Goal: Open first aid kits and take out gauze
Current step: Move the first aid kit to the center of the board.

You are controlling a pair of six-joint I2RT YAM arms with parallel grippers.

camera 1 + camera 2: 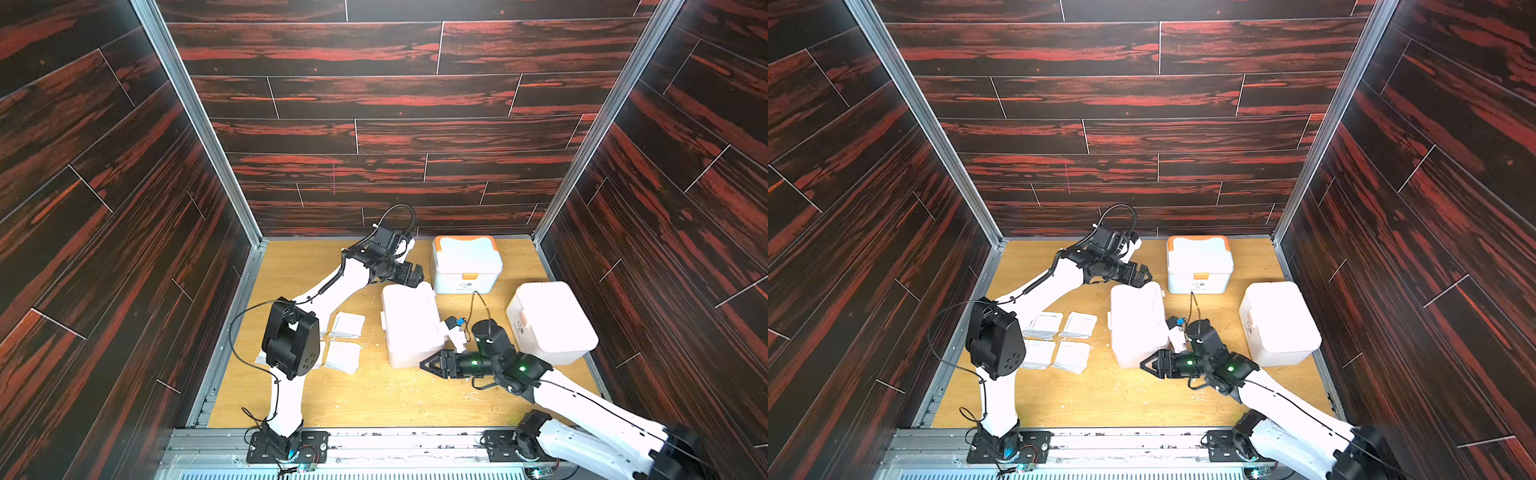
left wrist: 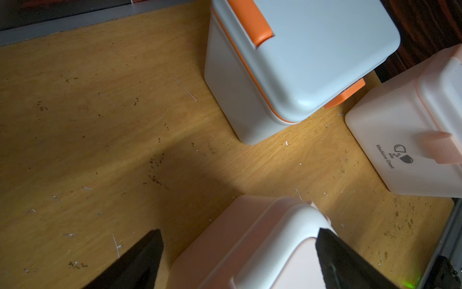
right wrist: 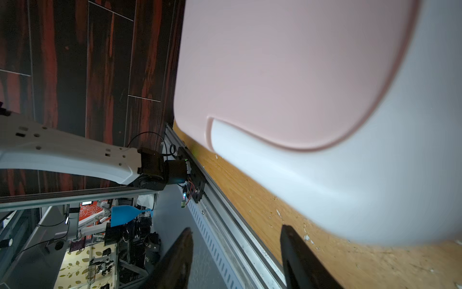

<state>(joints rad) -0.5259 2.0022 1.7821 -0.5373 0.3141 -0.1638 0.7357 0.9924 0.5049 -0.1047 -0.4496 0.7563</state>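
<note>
My left pincer [image 1: 417,277] stood wide open, empty, pinkish first aid kit [image 1: 409,322] just under it, right pincer [image 1: 427,366] partly open, empty, same kit beside it

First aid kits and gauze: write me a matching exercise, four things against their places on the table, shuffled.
1 orange-trimmed kit
2 plain kit with logo showing
3 plain kit with logo hidden
4 gauze packets

A between the left gripper and right gripper
B beside the left arm
C by the back wall
D nearest the right wall

Pairs: 1-C, 2-D, 3-A, 4-B.
</note>
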